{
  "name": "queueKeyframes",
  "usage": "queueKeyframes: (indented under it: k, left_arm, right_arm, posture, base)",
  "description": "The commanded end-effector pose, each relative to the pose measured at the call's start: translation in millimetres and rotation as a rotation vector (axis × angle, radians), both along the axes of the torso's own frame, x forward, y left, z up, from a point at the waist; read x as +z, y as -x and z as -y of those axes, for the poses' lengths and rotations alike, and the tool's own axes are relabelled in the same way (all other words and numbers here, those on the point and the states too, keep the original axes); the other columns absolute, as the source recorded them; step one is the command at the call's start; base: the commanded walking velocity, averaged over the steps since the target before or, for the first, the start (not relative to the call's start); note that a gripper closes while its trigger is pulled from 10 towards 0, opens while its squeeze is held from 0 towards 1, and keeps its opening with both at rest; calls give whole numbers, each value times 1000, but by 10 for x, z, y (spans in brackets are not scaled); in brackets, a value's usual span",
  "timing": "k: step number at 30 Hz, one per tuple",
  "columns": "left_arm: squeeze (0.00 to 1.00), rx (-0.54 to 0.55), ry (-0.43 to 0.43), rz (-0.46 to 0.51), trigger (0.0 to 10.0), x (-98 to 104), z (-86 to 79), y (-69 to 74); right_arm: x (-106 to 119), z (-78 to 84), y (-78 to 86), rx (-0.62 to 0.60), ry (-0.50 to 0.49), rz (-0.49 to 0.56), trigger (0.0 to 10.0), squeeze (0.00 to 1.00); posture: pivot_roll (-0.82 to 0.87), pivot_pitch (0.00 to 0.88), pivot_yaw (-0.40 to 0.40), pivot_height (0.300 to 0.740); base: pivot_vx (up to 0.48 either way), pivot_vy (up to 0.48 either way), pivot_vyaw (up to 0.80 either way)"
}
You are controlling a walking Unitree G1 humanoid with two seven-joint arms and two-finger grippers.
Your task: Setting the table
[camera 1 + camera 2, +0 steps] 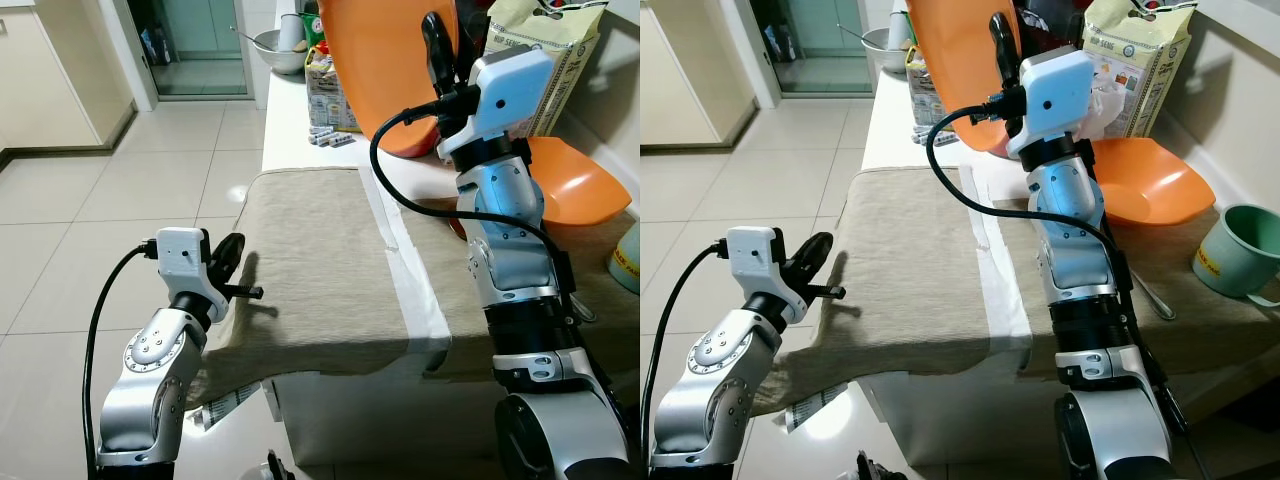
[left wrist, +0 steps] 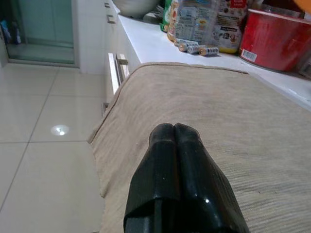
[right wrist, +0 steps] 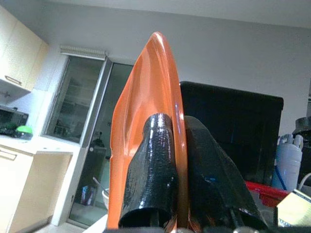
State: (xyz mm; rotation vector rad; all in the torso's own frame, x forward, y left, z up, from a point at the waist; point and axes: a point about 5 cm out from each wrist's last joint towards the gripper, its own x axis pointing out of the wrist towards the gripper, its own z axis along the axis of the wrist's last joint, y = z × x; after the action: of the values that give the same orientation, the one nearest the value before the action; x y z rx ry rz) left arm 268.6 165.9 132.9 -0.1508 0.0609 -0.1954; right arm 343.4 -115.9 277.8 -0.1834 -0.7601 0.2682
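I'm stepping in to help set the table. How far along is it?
Done: beige cloth spread over the table; an orange bowl and green mug sit on it. In hand: right gripper holds an orange plate upright above it. Left: placing that plate.

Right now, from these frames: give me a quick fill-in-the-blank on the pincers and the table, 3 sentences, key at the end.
1. The right pincer is shut on the rim of a raised plate whose colour is ____.
2. The left pincer, holding nothing, has its fingers ____.
3. The green cup stands on the table on the robot's ____ side, past the orange bowl lying on the beige cloth.

Missing words: orange; shut; right
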Motion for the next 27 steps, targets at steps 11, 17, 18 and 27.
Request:
queueKeyframes:
  k: [11, 17, 18, 27]
  left_arm:
    - [0, -3, 7, 66, 10000, 127, 43, -51]
    - [0, -1, 6, 77, 10000, 146, 42, -66]
    - [0, -2, 5, 79, 10000, 152, 46, -72]
    - [0, -5, 4, 101, 10000, 185, 59, -101]
  right_arm:
    - [66, 11, 21, -24, 18, 79, 0, 0]
    - [34, 5, 6, -24, 23, 74, 0, 0]
    - [19, 3, -1, -25, 26, 70, 0, 0]
    - [-32, -20, -5, -17, 34, 56, 0, 0]
  posture:
    - [-33, 0, 32, 727]
    - [-33, 0, 32, 727]
    - [-33, 0, 30, 727]
    - [-33, 0, 30, 727]
  base:
    - [-190, 0, 0]
    - [-480, 0, 0]
    - [-480, 0, 0]
    - [-480, 0, 0]
